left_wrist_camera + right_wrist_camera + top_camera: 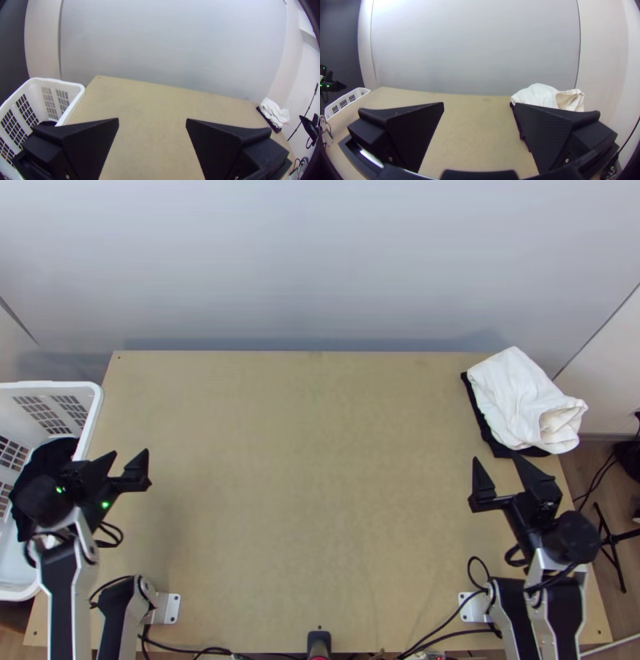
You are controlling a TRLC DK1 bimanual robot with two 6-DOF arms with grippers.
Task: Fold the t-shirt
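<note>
Tabletop (320, 460) looked like wood, smooth and matt. Basket (98, 402) was smooth white plastic, slight sheen. White cloth (508, 392) was matt, wrinkled; dark cloth (478, 420) looked matt too. Right gripper (496, 457) had matt black fingers (543, 130), finely ribbed inside. Wall panel (320, 260) was smooth, softly glossy.

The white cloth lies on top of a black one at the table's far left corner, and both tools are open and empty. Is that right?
Not quite: the top view shows the white cloth at the table's far right corner. It does lie on top of the black one, and the left tool and right tool are open and empty.
</note>
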